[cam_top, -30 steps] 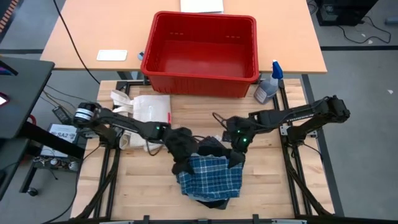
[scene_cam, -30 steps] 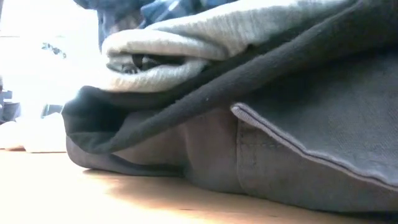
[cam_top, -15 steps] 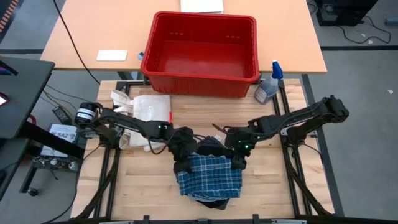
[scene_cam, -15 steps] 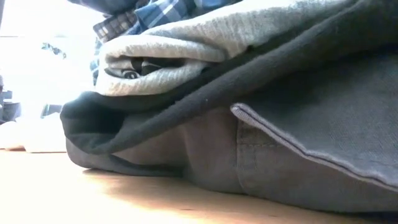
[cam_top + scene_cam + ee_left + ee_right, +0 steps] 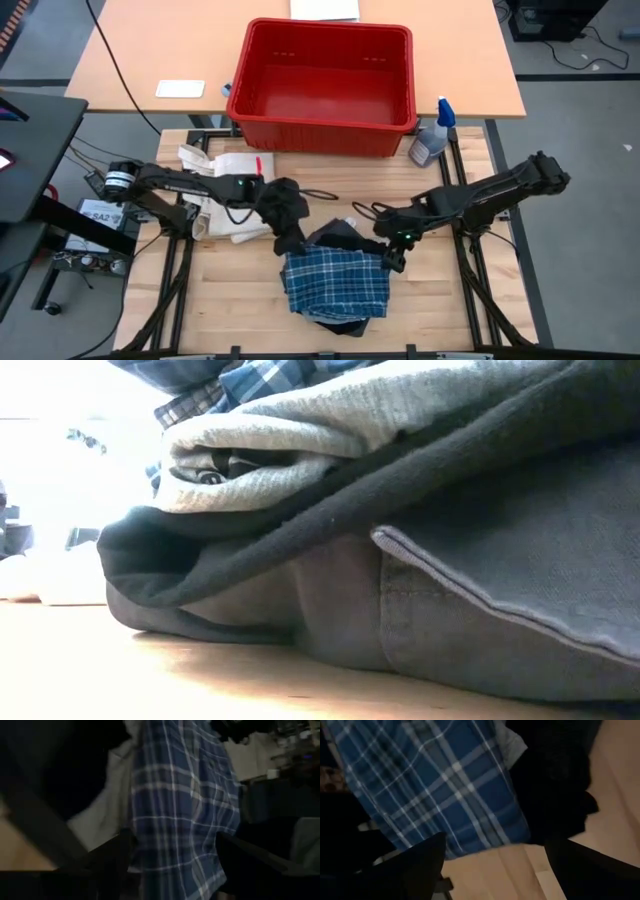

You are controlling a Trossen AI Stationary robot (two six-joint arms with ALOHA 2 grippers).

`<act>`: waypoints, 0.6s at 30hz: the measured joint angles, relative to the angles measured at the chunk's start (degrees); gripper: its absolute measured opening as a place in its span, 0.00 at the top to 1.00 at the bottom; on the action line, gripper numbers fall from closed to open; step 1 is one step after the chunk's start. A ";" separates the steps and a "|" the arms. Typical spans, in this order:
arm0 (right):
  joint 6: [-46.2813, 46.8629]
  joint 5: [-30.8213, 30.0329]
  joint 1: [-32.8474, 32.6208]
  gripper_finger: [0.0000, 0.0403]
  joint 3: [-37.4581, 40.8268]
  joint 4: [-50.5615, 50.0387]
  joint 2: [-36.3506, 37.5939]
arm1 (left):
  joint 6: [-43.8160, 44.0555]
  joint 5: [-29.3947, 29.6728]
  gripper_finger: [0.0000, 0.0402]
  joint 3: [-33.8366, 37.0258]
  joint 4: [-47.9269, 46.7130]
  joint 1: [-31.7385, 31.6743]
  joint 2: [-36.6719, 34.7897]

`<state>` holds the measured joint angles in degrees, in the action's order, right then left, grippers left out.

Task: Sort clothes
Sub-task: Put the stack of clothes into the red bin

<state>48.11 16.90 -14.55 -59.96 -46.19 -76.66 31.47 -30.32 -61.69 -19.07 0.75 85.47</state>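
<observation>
Early yet: clothes (image 5: 335,285) heaped at tabletop's 6 o'clock, red bin (image 5: 322,72) seemingly bare; both grippers' fingers spread, holding nothing

bin: i see a red plastic bin (image 5: 322,88), open side up, on the far edge of the wooden table, partly on the tan desk behind.
spray bottle: a clear spray bottle (image 5: 432,138) with a blue head stands just beside the bin's right corner.
tote bag: a cream-white tote bag (image 5: 232,182) lies crumpled on the table's left side, handles toward the far left.
table: i'm working on a light wooden slatted table (image 5: 238,290).
desk: a tan desk (image 5: 170,50) sits behind it, with a flat white object (image 5: 180,89) near its front edge.
monitor: a dark screen (image 5: 28,150) at the far left.
</observation>
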 joint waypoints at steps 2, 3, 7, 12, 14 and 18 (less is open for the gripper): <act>1.39 -2.97 -1.97 0.14 -0.04 -1.29 2.04 | -3.64 3.84 0.27 0.00 -3.99 -0.35 -1.80; 1.98 -4.93 -3.60 0.14 -0.04 -2.06 2.84 | -6.22 6.50 0.27 0.00 -7.58 -0.35 -2.54; 4.41 -15.72 -11.95 0.14 0.58 -2.14 4.91 | -19.09 21.29 0.27 1.73 -17.82 1.87 -6.40; 9.09 -22.53 -22.09 0.14 4.17 0.84 2.49 | -26.73 28.97 0.28 10.19 -14.10 4.07 -11.09; 13.13 -22.49 -24.86 0.14 6.21 3.51 0.76 | -28.04 29.20 0.29 13.62 -10.31 4.19 -11.29; 19.45 -21.59 -28.57 0.14 10.00 11.42 -3.82 | -28.16 28.55 0.32 19.53 -0.37 4.20 -9.74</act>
<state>67.56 -4.69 -43.12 -49.97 -34.77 -80.48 3.31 -1.77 -42.17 -19.44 4.95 75.73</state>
